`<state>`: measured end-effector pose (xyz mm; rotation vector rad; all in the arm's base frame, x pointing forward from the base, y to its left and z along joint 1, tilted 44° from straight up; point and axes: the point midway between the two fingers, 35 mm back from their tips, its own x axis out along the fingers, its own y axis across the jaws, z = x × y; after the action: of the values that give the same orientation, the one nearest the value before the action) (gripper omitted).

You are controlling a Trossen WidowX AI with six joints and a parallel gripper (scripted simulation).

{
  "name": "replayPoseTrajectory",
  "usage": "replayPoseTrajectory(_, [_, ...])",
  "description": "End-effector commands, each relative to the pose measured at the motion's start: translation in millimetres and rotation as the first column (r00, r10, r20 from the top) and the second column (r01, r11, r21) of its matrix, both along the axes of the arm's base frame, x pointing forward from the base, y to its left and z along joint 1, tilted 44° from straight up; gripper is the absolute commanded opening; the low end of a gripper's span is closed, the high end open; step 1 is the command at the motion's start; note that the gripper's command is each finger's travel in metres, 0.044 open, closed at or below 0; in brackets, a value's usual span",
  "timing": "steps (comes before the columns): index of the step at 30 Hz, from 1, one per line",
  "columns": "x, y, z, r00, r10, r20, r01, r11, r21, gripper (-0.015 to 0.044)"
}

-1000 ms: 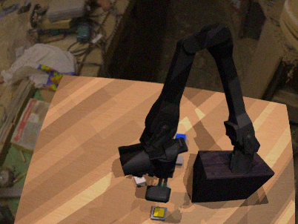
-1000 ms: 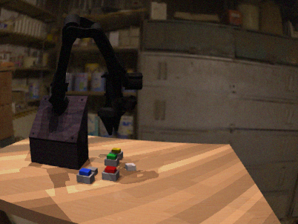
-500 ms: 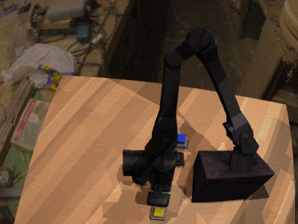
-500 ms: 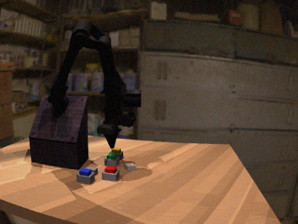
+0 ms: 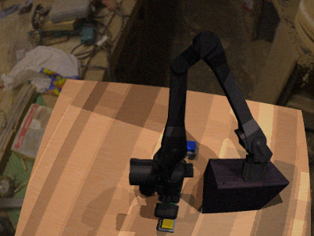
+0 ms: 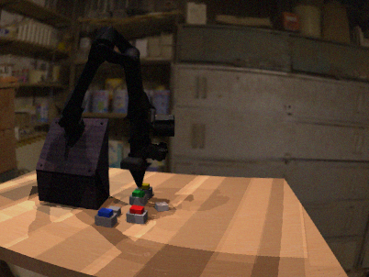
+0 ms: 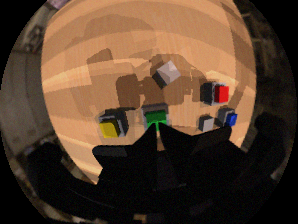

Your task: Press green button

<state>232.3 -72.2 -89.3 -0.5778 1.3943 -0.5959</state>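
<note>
In the exterior view, the arm's dark base block sits at the far left of the wooden table. Next comes the blue button on its grey housing, with a small grey block just behind it. To its right stands the red button, and behind that the green button, with the yellow button just beyond. The gripper points straight down, its fingers pressed together into a single tip with nothing between them, poised right above the green cap; whether the tip touches it cannot be told from this angle. A second small grey block lies to the right of the cluster, apart from the buttons

From the wrist camera, left to right: the yellow button, then the green button directly ahead of the closed fingertips, a pale grey block farther out, the red button, and the blue button with a grey block beside it

From above, the arm's wrist hides the green button; the yellow button shows just past the gripper, and the blue button peeks out on the arm's other side
</note>
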Motion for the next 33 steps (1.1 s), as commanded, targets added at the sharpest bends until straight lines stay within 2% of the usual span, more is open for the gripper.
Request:
replayPoseTrajectory(1, [-2.5, -5.5, -4.5, 1.0, 0.0, -0.01, 0.0, 1.0, -0.006, 0.002])
replayPoseTrajectory(30, [-2.3, -17.4, -15.9, 1.0, 0.0, -0.011, 0.0, 1.0, -0.008, 0.002])
replayPoseTrajectory(33, [-1.6, -5.0, -4.5, 1.0, -0.001, -0.007, 0.001, 1.0, -0.003, 0.002])
